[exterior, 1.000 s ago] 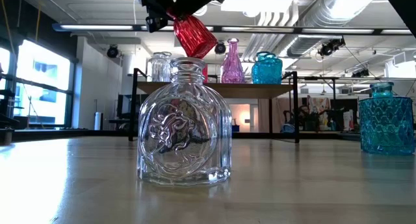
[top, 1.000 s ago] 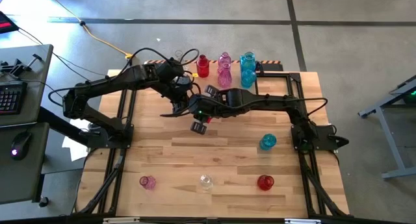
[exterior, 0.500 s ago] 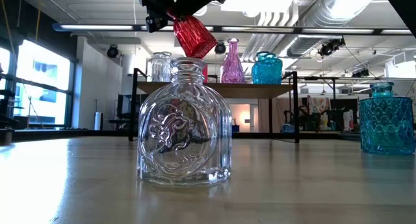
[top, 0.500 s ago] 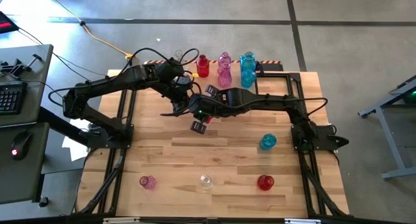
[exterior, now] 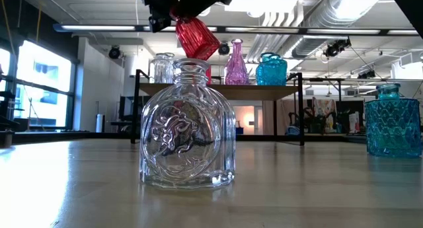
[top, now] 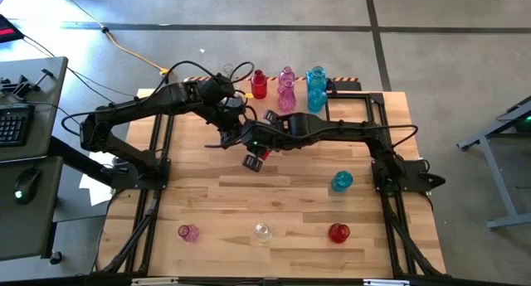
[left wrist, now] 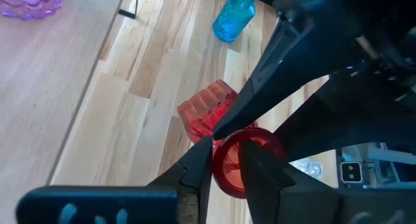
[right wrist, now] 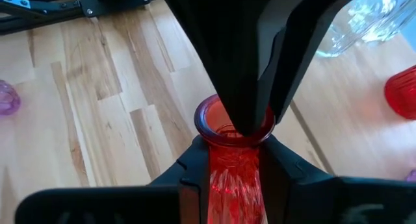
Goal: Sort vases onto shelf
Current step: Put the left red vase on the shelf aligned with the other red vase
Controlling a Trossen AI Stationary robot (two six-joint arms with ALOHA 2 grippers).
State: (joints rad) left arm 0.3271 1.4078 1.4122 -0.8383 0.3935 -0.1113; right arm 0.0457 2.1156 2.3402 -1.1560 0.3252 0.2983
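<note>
Red vase (exterior: 197, 36) — between both tools

Both arms are dark, almost black, built of slim tube-like links joined by thicker rounded joints. The left arm (top: 141, 112) carries loose black cables that loop above its wrist. The right arm (top: 348, 130) shows a small green light near its wrist and ends at a blocky black base. The left gripper (left wrist: 226, 160) has two flat, matte black fingers that taper to narrow tips. The right gripper (right wrist: 235, 160) has the same broad black fingers.
</note>
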